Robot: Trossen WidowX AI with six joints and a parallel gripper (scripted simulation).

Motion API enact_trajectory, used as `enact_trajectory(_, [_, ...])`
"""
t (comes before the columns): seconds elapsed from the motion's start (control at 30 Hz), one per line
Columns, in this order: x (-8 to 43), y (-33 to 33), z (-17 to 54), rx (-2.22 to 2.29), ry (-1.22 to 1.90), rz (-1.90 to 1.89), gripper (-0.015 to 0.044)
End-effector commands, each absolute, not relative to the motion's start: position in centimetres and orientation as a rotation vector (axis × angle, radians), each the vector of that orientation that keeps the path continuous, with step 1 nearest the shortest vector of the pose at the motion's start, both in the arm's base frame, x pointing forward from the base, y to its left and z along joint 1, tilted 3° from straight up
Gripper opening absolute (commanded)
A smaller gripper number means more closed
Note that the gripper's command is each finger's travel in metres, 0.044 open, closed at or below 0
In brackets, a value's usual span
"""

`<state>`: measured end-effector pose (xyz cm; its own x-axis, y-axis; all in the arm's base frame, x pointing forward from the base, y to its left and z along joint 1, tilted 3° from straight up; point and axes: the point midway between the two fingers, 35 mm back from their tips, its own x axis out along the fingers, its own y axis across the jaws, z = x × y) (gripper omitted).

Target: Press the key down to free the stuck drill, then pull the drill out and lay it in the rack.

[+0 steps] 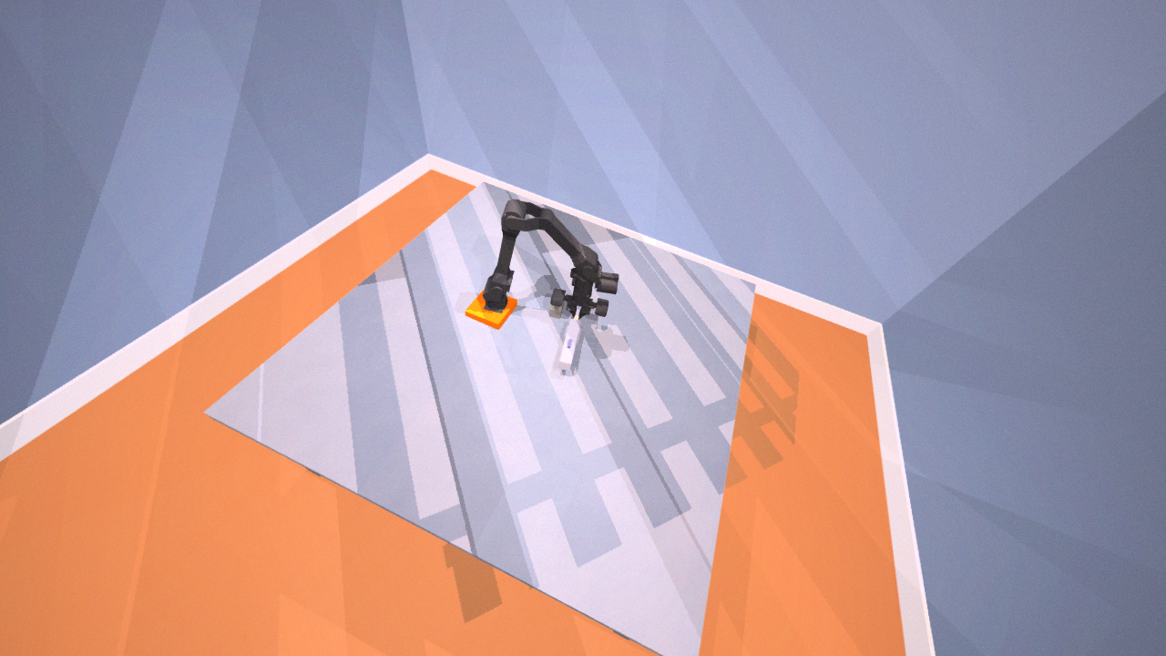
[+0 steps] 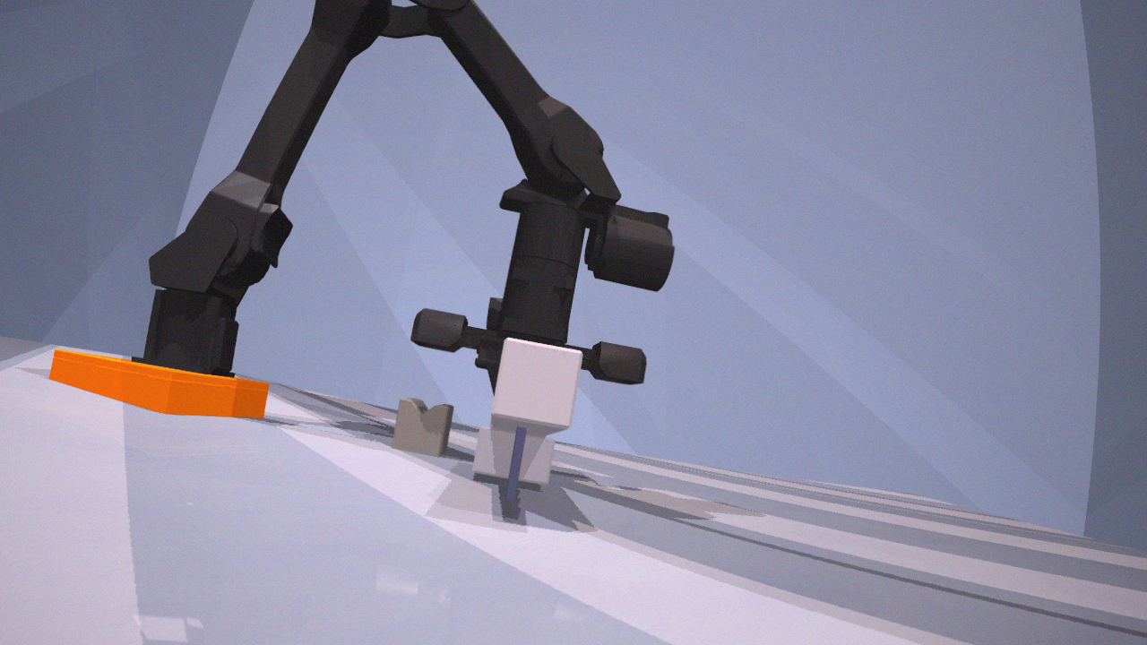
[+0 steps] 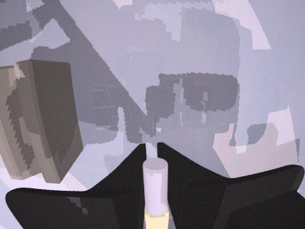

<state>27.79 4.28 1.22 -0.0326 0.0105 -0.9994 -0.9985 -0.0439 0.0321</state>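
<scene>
The drill (image 3: 154, 184) is a short white cylinder with a pale yellow part behind it. In the wrist view my gripper (image 3: 151, 149) (image 1: 576, 313) is shut on it, with both black fingers pressed against its sides. The drill sits in a white block housing (image 2: 535, 384) (image 1: 569, 346) on the striped floor. In the exterior view this housing hides my fingertips. A thin blue key (image 2: 515, 460) stands upright on the housing's front face. The rack (image 2: 422, 425) (image 3: 40, 123) is a tan block with a V notch, standing just left of the housing and apart from it.
The arm's orange base plate (image 2: 160, 384) (image 1: 491, 311) lies to the left behind the rack. A grey striped mat (image 1: 366, 391) lies on an orange floor (image 1: 163, 530) bounded by a low white wall (image 1: 884, 391).
</scene>
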Motion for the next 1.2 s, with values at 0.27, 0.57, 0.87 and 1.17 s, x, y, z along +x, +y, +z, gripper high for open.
enact_trajectory(0.27, [27.8,6.1,1.1,-1.213,1.201,1.270,0.0000])
enact_trajectory(0.57, [27.7,5.6,1.1,-1.217,1.203,1.271,0.0236])
enact_trajectory(0.87, [27.8,5.2,1.0,-1.214,1.201,1.270,0.0440])
enact_trajectory(1.17, [27.8,4.7,0.9,-1.214,1.202,1.270,0.0440])
